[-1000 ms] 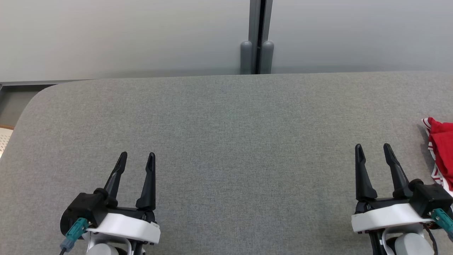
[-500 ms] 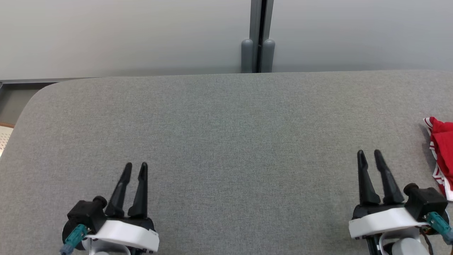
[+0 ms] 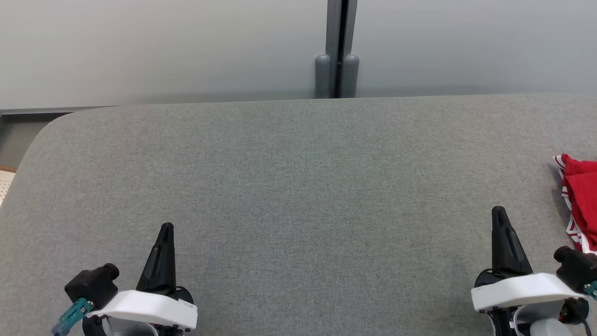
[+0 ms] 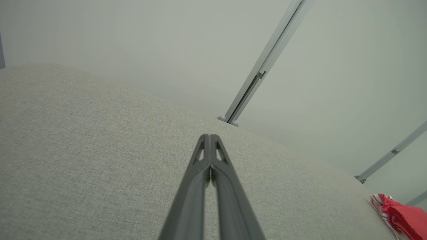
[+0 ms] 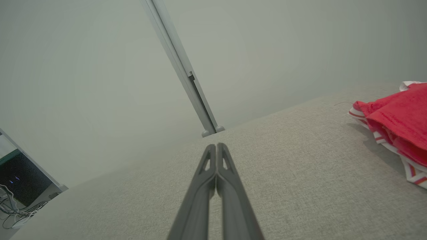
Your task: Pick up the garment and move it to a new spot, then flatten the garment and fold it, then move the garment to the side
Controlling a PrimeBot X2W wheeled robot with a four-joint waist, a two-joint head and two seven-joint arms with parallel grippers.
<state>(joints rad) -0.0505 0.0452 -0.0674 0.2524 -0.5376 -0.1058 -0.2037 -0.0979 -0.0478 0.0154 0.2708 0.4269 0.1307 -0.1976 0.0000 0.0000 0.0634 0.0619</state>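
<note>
The garment (image 3: 580,198) is red with a white, red-striped trim and lies crumpled at the right edge of the grey padded table (image 3: 298,177). It also appears in the right wrist view as a red garment (image 5: 397,123) at the right, and in the left wrist view as a small red garment (image 4: 398,216) far off at the lower right. My right gripper (image 3: 499,212) sits near the front right, a short way left of the garment, shut on nothing. My left gripper (image 3: 166,227) sits at the front left, shut and empty. Both pairs of dark fingers are pressed together, as the left gripper (image 4: 209,136) and right gripper (image 5: 216,145) show in their wrist views.
A pale wall with a grey vertical post (image 3: 336,70) stands behind the table's far edge. The table's rounded left corner (image 3: 51,123) drops to a floor strip. A dark opening with loose cables (image 5: 16,196) is at the right wrist view's lower left.
Both grippers have gone from open to shut with nothing between the fingers. Both have drawn back toward the near edge of the table. The garment lies as before.
</note>
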